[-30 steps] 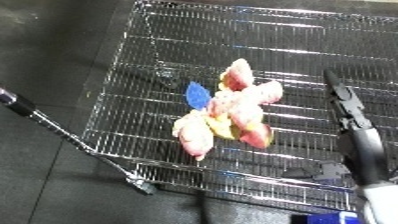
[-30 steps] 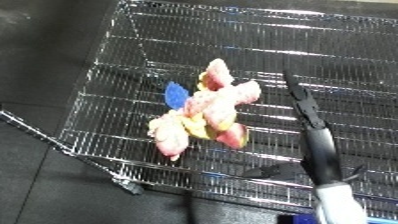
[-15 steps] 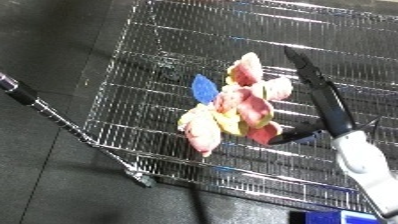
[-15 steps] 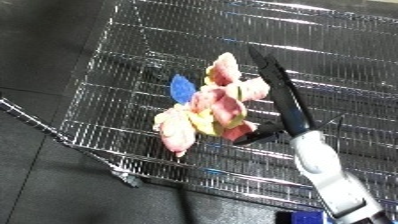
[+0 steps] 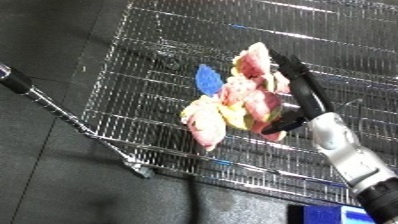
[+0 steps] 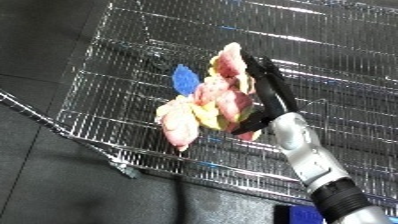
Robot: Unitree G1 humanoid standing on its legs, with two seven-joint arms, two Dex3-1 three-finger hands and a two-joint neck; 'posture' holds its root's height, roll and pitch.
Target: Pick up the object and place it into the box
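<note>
One plush toy here, pink and yellow with a single blue bit sticking out on its upper left side. It sits in the middle of the frame, inside a wire basket that fills most of the upper and right part of the picture.

One hand in view, the right hand, coming up from the lower right on its white and silver forearm. Its long black fingers run straight up along the right side of the toy, touching it, and the thumb hooks in under the toy's lower right end. So it's mostly stretched out and hasn't closed on the toy between fingers and thumb yet. The left hand doesn't show up at all.

Edges: the basket's front rim runs diagonally from the left side down toward the lower right, just below the toy. One dark handle bar pokes in at the far left edge. Left of the toy there's open wire mesh, and the dark floor takes up the lower left corner.
</note>
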